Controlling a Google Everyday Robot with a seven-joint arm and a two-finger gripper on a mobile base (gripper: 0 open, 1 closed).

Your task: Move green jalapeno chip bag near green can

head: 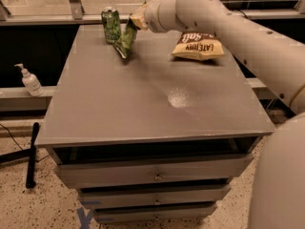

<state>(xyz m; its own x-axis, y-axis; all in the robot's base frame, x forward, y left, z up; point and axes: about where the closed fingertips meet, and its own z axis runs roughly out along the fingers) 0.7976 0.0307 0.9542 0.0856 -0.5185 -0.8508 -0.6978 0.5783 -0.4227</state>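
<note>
The green jalapeno chip bag [126,39] hangs upright from my gripper [137,19], which is shut on its top end. The bag's lower end is at or just above the grey table top [143,99], at the far left. The green can [111,25] stands upright right beside the bag, to its left and slightly behind it. A narrow gap or none shows between them; I cannot tell which. My white arm [224,27] reaches in from the right across the back of the table.
A brown and tan chip bag [198,46] lies flat at the back right of the table. The table is a drawer cabinet [155,175]. A soap dispenser [29,80] stands on a ledge to the left. A railing runs behind the table.
</note>
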